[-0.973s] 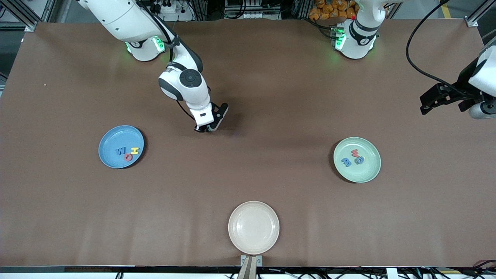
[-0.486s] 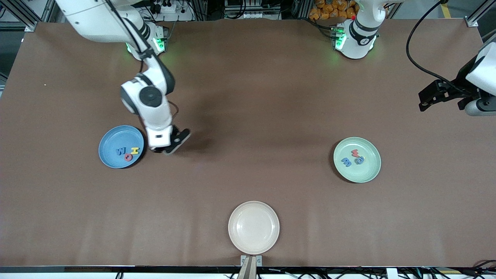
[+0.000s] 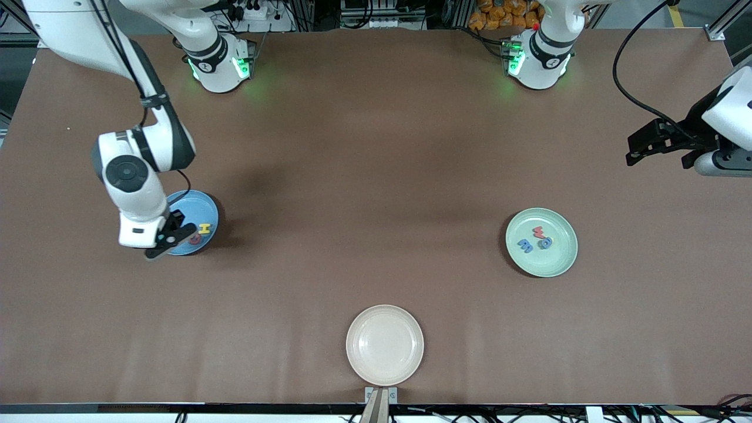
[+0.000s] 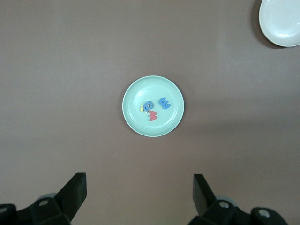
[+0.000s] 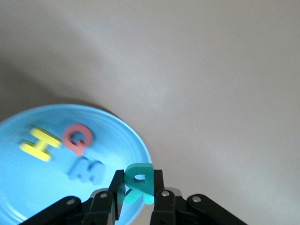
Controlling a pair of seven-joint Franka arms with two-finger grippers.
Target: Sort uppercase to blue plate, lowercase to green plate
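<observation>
My right gripper is shut on a teal foam letter and hangs over the edge of the blue plate, which also shows in the right wrist view. On that plate lie a yellow H, a red round letter and a blue angular W/M. The green plate holds a red m, a blue m, a blue g and a small yellow letter tucked against the g. My left gripper waits open and empty, high above the table at the left arm's end.
A cream plate sits empty near the front edge of the table at its middle; it also shows in the left wrist view. The brown table lies bare between the plates.
My right arm has swung from over the table's middle toward its own end and now hangs over the blue plate, still holding the teal letter. The left gripper has barely shifted.
</observation>
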